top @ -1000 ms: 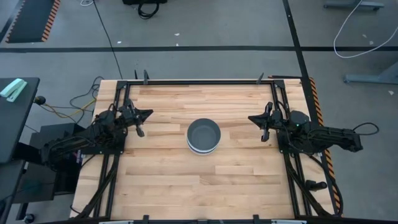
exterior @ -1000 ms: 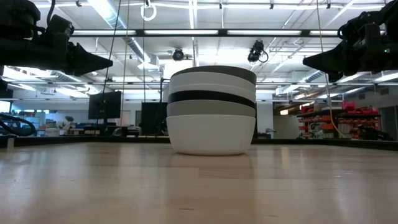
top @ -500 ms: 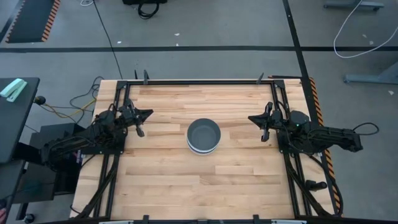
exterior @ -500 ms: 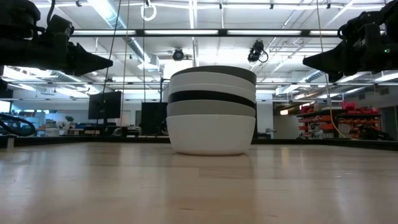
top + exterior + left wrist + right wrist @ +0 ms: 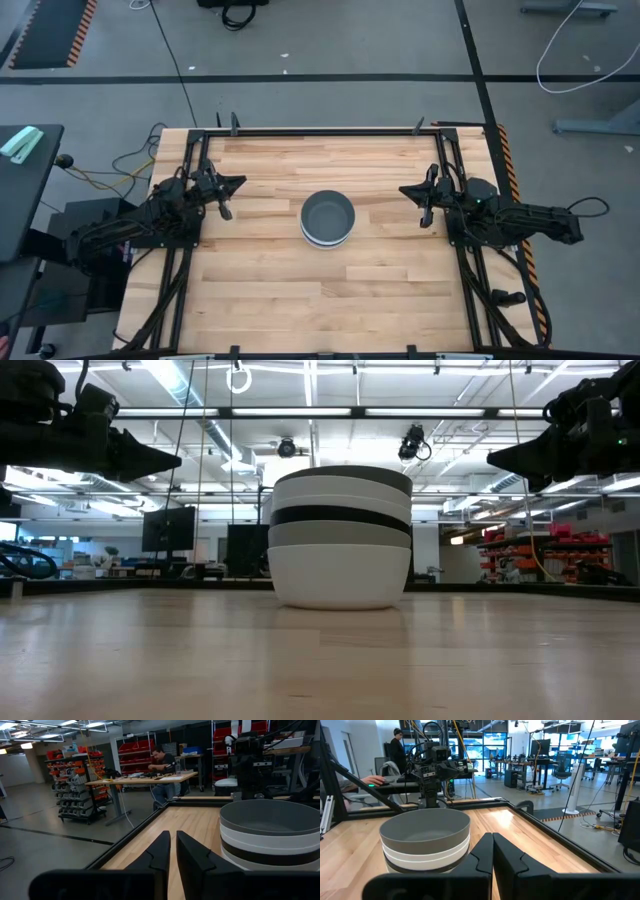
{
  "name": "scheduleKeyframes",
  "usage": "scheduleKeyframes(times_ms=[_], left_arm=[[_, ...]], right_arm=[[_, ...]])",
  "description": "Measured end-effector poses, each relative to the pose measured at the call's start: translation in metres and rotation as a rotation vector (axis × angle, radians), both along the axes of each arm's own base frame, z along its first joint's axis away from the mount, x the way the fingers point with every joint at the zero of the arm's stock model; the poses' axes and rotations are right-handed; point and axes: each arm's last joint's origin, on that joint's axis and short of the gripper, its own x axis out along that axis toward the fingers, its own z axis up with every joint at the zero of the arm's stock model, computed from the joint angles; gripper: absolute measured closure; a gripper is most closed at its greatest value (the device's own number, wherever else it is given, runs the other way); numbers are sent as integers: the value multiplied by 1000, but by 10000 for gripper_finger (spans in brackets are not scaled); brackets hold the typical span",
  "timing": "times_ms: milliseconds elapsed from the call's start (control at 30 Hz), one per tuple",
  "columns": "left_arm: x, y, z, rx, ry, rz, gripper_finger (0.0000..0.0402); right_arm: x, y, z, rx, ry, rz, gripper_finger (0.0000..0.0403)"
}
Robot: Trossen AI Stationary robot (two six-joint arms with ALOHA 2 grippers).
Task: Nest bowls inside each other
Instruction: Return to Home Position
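Observation:
The bowls stand nested in one stack [image 5: 327, 219] at the table's middle, its white bottom bowl resting on the wood. In the low view the stack [image 5: 340, 536] shows white, grey, black and white bands under a grey top bowl. My left gripper [image 5: 227, 196] hovers shut near the table's left edge, well apart from the stack; its wrist view shows the fingers together [image 5: 172, 851] with the stack [image 5: 270, 837] beyond. My right gripper [image 5: 416, 199] hovers shut near the right edge; its wrist view shows the fingers together [image 5: 493, 850] and the stack [image 5: 425, 840] ahead.
Black metal rails [image 5: 320, 131] frame the wooden table top. Bare wood lies all around the stack. Beyond the table are workbenches, shelves with red bins, and a person [image 5: 162, 762] seated at a desk, another person [image 5: 397, 750] standing farther off.

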Motion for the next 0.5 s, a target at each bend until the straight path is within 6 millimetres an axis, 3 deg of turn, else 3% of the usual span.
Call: scheduleKeyframes(times_ms=[500], left_arm=[[0, 0, 0, 0, 0, 0, 371]], right_arm=[[0, 0, 0, 0, 0, 0, 391]])
